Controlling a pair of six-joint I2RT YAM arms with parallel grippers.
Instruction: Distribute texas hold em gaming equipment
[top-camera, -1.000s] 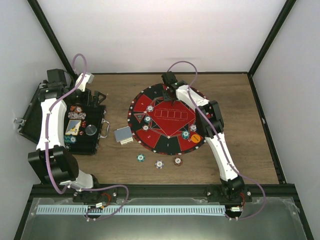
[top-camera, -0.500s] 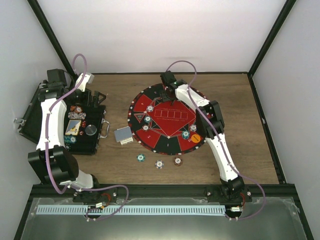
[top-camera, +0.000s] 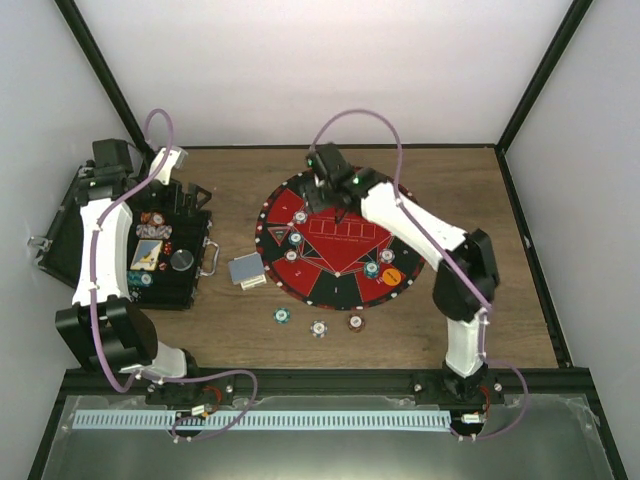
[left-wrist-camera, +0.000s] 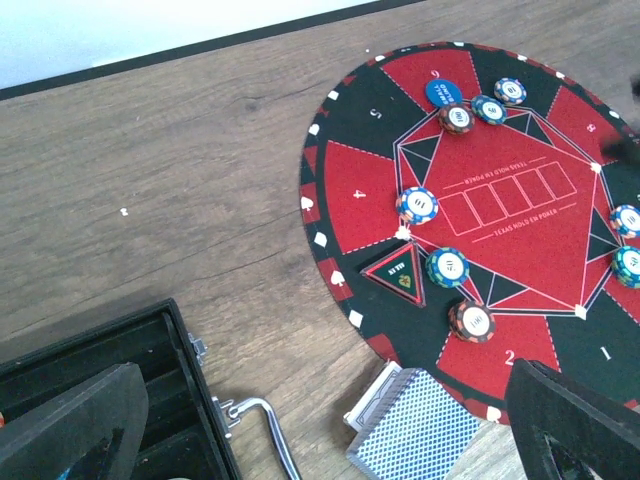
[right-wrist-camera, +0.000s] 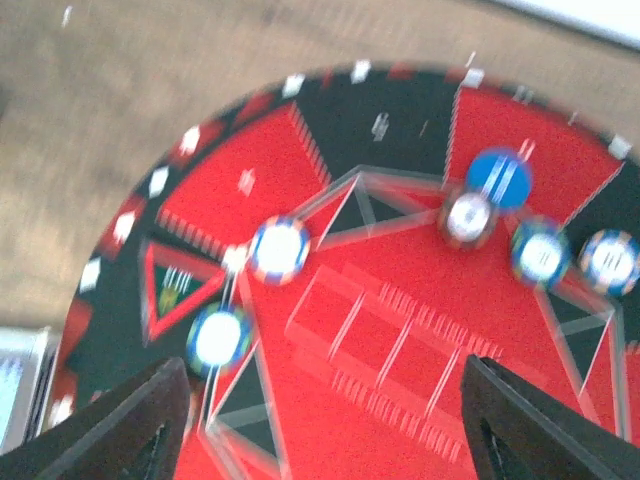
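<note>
Partly done, by my judgement. Several poker chips and the blue button disc lie on the mat mid-tabletop. Three loose chips sit toward the near edge, and the card deck is undealt beside the case at the left edge. Jaws of the left gripper and right gripper are spread, empty.

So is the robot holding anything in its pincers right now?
No, nothing. Both are open and empty: the left pincer by the black case, the right pincer above the round mat.
</note>
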